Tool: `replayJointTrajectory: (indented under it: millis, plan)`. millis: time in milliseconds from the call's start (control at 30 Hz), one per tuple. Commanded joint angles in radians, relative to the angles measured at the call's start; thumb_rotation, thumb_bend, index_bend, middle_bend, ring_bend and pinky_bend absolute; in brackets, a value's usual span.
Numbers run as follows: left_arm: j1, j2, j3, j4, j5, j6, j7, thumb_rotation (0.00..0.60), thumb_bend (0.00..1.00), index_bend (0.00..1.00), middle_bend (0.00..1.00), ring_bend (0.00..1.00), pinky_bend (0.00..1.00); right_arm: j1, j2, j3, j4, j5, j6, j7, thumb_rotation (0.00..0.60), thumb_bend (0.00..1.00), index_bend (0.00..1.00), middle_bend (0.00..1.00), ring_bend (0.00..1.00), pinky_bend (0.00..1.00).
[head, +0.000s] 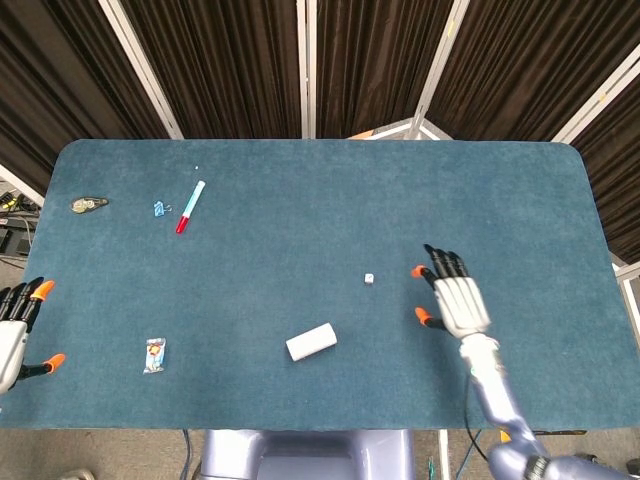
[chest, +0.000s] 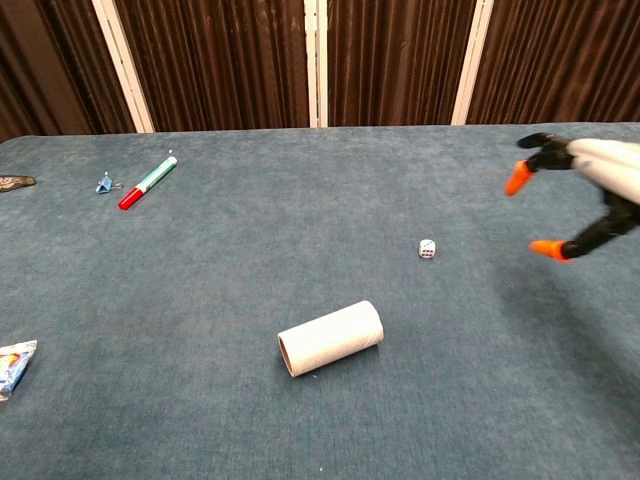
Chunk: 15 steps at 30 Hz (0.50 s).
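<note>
My right hand (head: 452, 293) hovers over the blue table with fingers spread and nothing in it; the chest view shows it (chest: 580, 195) entering from the right edge. A small white die (head: 369, 279) (chest: 427, 248) lies just to its left. A white paper roll (head: 311, 341) (chest: 331, 338) lies on its side near the front middle. My left hand (head: 15, 328) stays at the table's left front corner, fingers apart and empty, beside a small snack packet (head: 154, 354) (chest: 14, 364).
A red and green marker (head: 190, 206) (chest: 147, 182) and a small blue clip (head: 158, 208) (chest: 105, 184) lie at the back left. A dark flat object (head: 88, 204) (chest: 14, 182) rests near the left edge. Dark curtains stand behind the table (head: 320, 200).
</note>
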Motion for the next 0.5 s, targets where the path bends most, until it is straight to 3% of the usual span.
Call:
replayJointTrajectory:
  millis: [33, 500]
  plan:
    - [-0.001, 0.001, 0.000, 0.002, 0.000, -0.003, -0.007, 0.600, 0.07, 0.00, 0.00, 0.00, 0.00, 0.049, -0.066, 0.045, 0.044, 0.084, -0.051, -0.042, 0.600, 0.18, 0.32, 0.00, 0.00, 0.00]
    - [-0.019, 0.000, -0.007, 0.020, -0.018, -0.041, -0.034, 0.600, 0.07, 0.00, 0.00, 0.00, 0.00, 0.196, -0.229, 0.106, 0.217, 0.278, -0.149, -0.124, 0.600, 0.15, 0.35, 0.02, 0.00, 0.00]
